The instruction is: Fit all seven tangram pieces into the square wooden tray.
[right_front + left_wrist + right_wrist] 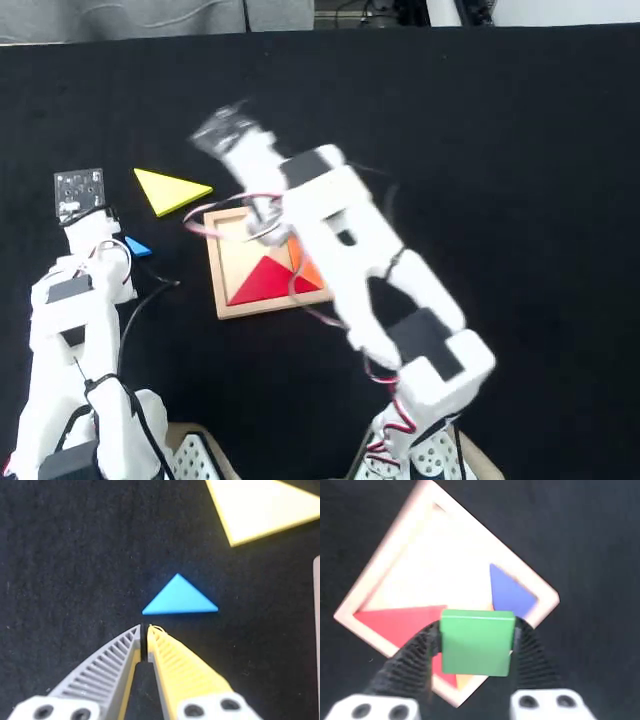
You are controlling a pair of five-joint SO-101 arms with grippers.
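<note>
From the high view, the square wooden tray [222,300] is lying on the black table [500,150]. A red triangle [262,284] and what looks like an orange piece [310,272] are sitting inside it. A yellow triangle [170,190] is lying on the cloth just beyond the tray's far left corner. A small light blue triangle [137,246] is resting to the tray's left, beside the left arm [75,300]. The right arm [350,240] is hanging over the tray, its far end blurred.

In the left wrist view, the left gripper [145,628] is sitting clenched and empty, tips together. It is pointing at the light blue triangle [180,597] just ahead without touching it. The yellow triangle [260,505] is lying farther off.

In the right wrist view, the right gripper [477,630] is grasping a green square [477,641] between its black fingers [420,650]. It is holding the square above the tray [395,555]. Below, the red triangle [395,622] is lying along one inner wall, and a dark blue triangle [510,591] is sitting in the neighbouring corner
</note>
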